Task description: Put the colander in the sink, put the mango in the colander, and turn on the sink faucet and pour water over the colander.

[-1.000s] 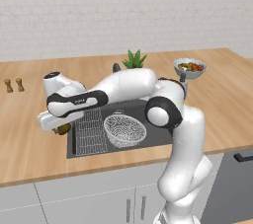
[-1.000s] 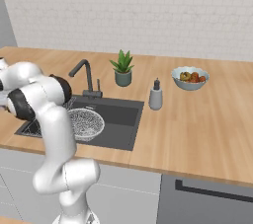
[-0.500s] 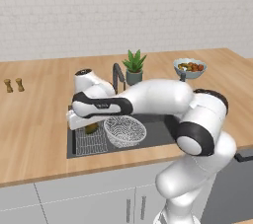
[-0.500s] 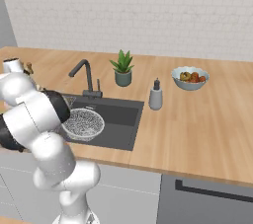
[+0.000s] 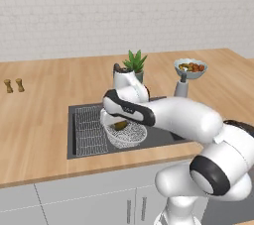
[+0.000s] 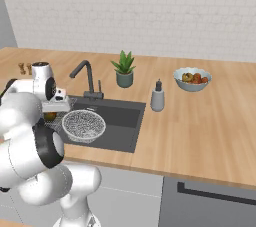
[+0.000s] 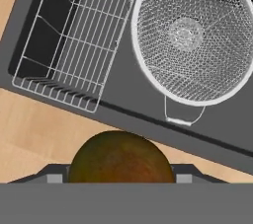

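The round white wire-mesh colander [image 7: 190, 35] shows a fine crisscross pattern against the dark grey rectangular sink basin [image 7: 123, 92]. The oval mango [image 7: 121, 158] is dark green blending to brownish-orange. The wooden desk [image 5: 44, 115] is warm tan with faint grain.

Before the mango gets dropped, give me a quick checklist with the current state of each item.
1. Colander sits in the sink: ok.
2. Colander empty: ok.
3. Mango held at the gripper: ok.
4. Mango over the colander: not ok in the hand view, where it is above the counter edge; the right base view also shows it beside the colander.
5. Faucet off, no water seen: ok.
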Motion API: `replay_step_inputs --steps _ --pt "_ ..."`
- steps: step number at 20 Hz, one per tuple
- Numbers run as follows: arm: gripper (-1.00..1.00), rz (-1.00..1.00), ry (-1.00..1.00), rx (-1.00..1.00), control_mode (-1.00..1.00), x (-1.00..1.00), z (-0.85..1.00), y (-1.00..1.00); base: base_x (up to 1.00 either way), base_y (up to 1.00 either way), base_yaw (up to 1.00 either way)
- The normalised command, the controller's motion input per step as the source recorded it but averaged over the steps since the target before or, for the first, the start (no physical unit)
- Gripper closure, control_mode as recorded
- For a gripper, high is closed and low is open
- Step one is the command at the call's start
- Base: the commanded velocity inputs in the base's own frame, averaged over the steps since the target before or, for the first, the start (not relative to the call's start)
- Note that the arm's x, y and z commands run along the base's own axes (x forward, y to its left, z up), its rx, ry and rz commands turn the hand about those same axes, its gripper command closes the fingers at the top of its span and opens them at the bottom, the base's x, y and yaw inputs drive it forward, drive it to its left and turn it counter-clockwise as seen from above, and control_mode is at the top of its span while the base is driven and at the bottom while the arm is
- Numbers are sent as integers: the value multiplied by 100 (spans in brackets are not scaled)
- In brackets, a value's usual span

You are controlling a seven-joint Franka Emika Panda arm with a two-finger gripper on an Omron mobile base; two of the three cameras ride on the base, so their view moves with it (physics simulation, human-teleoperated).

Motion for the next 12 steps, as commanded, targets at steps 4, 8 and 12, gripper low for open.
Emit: replay_step_inputs --steps 4,8,12 --pt "100 14 -2 9 -100 21 0 -83 0 0 0" --pt "100 7 0 2 -100 52 -23 -33 0 0 0" --pt "100 5 0 4 -100 59 -28 -28 0 0 0"
